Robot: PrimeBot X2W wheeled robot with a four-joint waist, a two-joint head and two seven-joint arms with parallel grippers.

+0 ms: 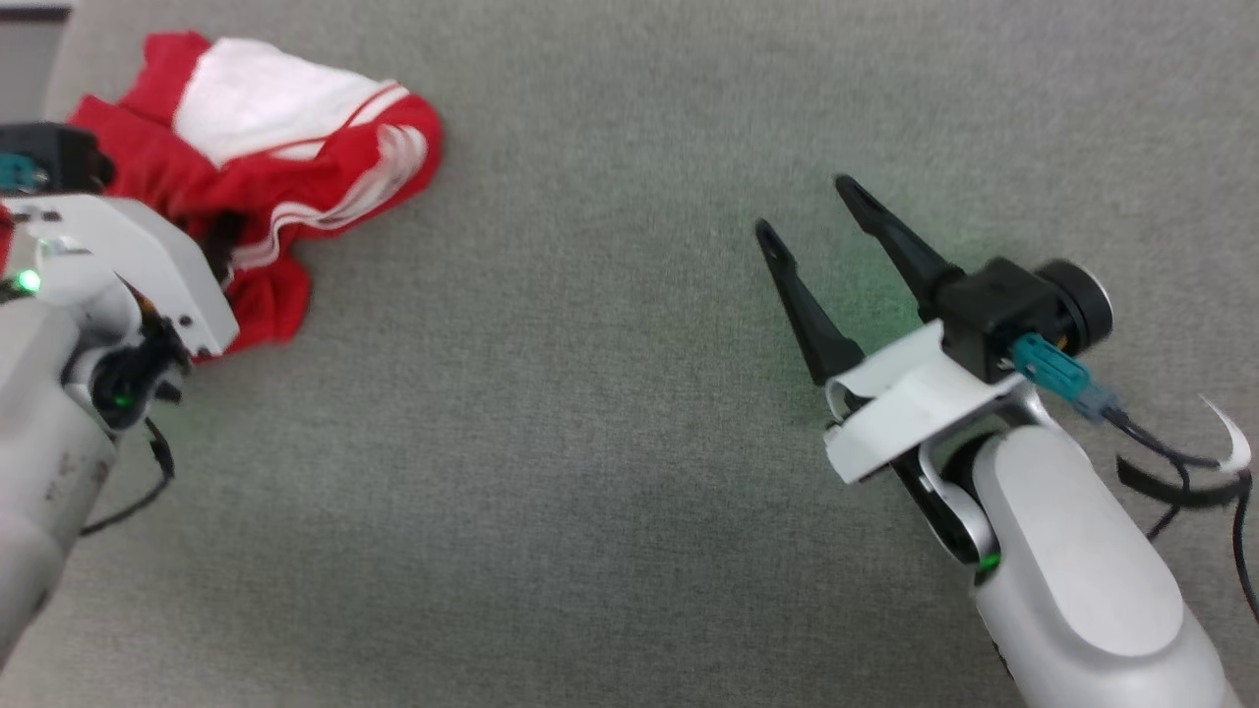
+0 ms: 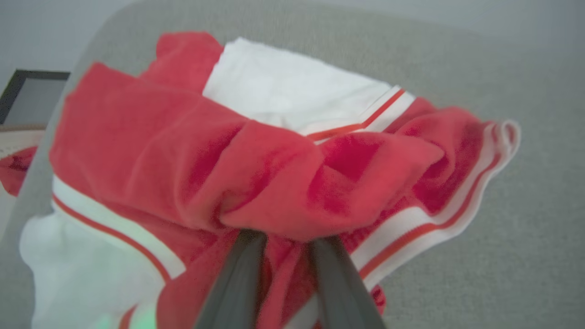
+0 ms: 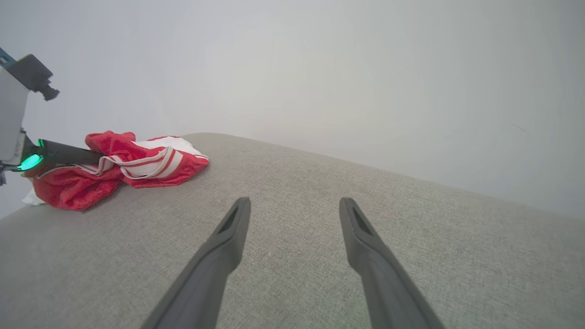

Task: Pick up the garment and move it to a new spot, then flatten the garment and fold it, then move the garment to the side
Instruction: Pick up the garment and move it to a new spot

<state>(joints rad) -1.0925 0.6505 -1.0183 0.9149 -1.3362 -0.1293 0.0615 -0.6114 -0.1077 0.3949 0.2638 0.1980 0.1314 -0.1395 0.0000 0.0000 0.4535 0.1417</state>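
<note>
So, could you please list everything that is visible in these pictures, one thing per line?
garment: one, red with white parts and striped trim, crumpled at the far left of the surface
surface: one, grey fabric, under everything
framed object: one, dark, beyond the surface's left edge; unclear what
left end effector: one, dark fingers, closed on a red fold of the garment
right end effector: one, dark fingers, open, over bare surface
</note>
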